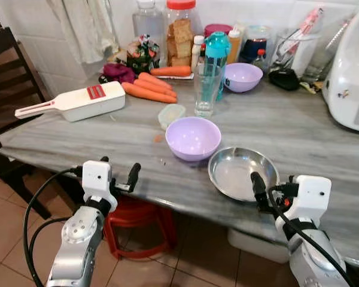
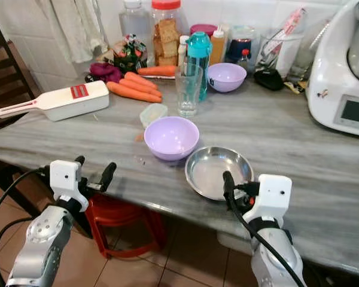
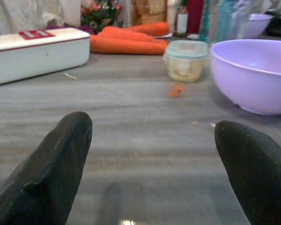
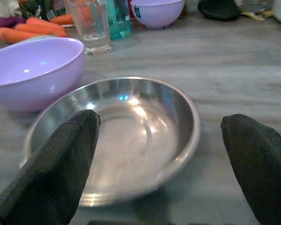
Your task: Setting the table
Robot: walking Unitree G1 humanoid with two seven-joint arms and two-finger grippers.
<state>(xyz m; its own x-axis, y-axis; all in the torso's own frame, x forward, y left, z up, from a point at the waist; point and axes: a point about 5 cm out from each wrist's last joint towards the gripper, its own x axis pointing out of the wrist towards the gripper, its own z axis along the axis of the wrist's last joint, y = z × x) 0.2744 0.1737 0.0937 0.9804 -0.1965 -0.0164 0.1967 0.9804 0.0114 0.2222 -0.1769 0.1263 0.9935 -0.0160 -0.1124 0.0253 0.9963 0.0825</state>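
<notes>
Grey marble-look desk, crowded along the 12 o'clock edge with jars and bottles. White kitchen machine at 2 o'clock. White slicer box at 10 o'clock, carrots just beside it toward 12. Near centre, lilac bowl, touching or nearly touching steel plate at its 4 o'clock. Second lilac bowl farther back. Clear glass at 12 o'clock of the near bowl, small lidded tub beside it. Left gripper at 7 o'clock over the desk edge, spread wide, holding nothing. Right gripper spread wide at the plate's near rim, empty.
</notes>
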